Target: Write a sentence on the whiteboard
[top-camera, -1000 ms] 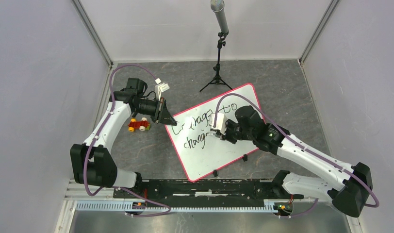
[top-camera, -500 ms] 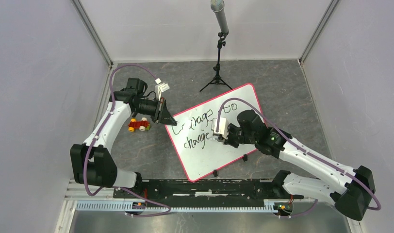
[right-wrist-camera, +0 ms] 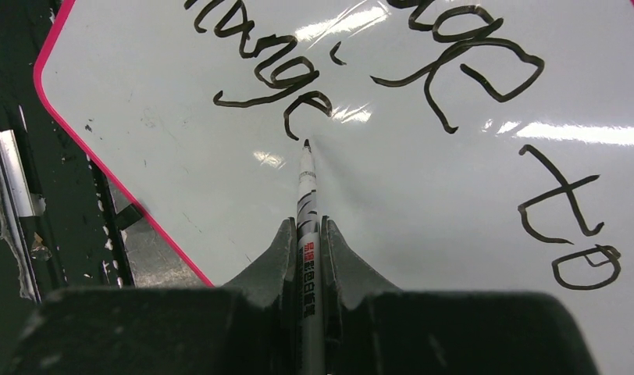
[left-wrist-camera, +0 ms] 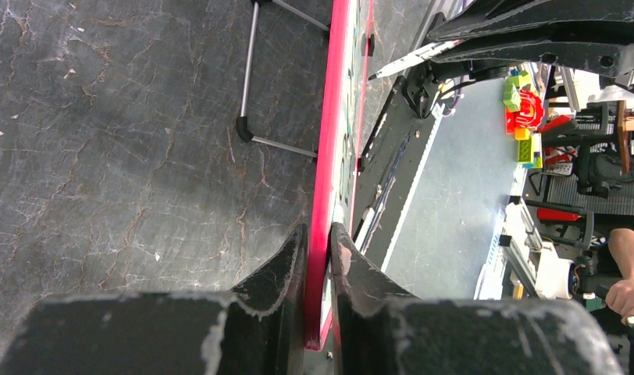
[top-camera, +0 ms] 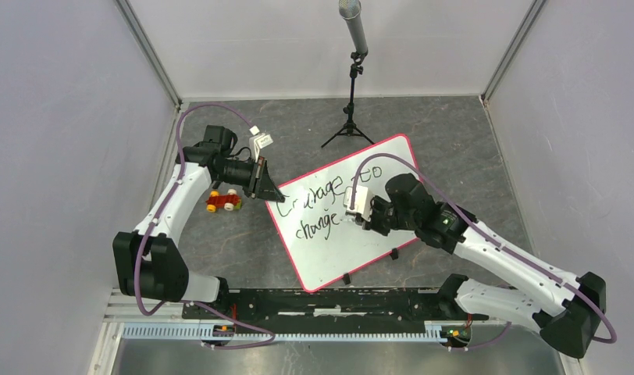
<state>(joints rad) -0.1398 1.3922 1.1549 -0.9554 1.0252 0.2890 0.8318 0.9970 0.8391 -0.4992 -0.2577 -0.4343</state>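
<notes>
A: Whiteboard (top-camera: 337,256) is seen mid-frame, its edge pinched tight by the left gripper (left-wrist-camera: 318,231). Sentence (top-camera: 317,226) readable?

B: Partly. The top line's cut off at the wrist view's upper edge. A marker (right-wrist-camera: 307,195) is clamped in the right gripper (right-wrist-camera: 308,228); tip contact can't be told.

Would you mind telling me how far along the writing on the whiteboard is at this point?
Done: the sentence reads "courage to" on the top line and "change" below. In hand: the right fingers grip the marker, its tip at the end of "change", while the left fingers clamp the whiteboard by its pink rim. Left: any further words; the board beyond "change" is blank.
</notes>
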